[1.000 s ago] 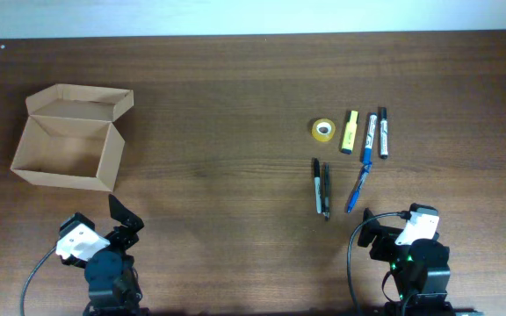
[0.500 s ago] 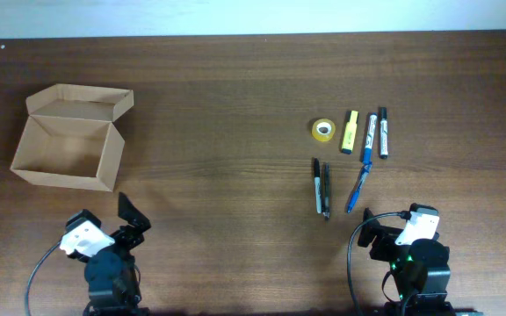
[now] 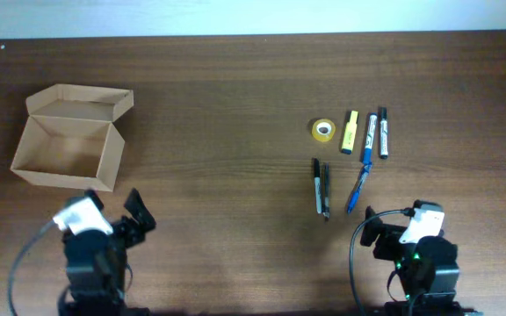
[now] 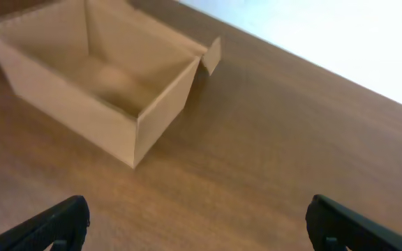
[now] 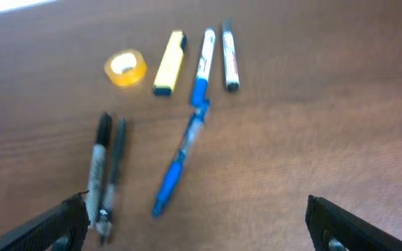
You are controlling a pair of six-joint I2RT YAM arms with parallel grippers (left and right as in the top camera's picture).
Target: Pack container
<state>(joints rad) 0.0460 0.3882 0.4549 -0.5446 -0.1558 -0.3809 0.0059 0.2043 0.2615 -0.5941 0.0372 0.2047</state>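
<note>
Cardboard box (image 4: 68,111) open, empty; my left pincer (image 4: 199,226) wide, holding nothing. My right pincer (image 5: 199,226) wide, short of blue pen (image 5: 179,161): approach crosswise, grab mid-barrel.

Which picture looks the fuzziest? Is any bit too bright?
Right wrist view: fuzziest, the blue pen and tape roll are smeared. Overhead view: sharp except for the blurred left arm, and evenly lit. Left wrist view: the container is only slightly soft, and the top right corner is washed out white.
</note>
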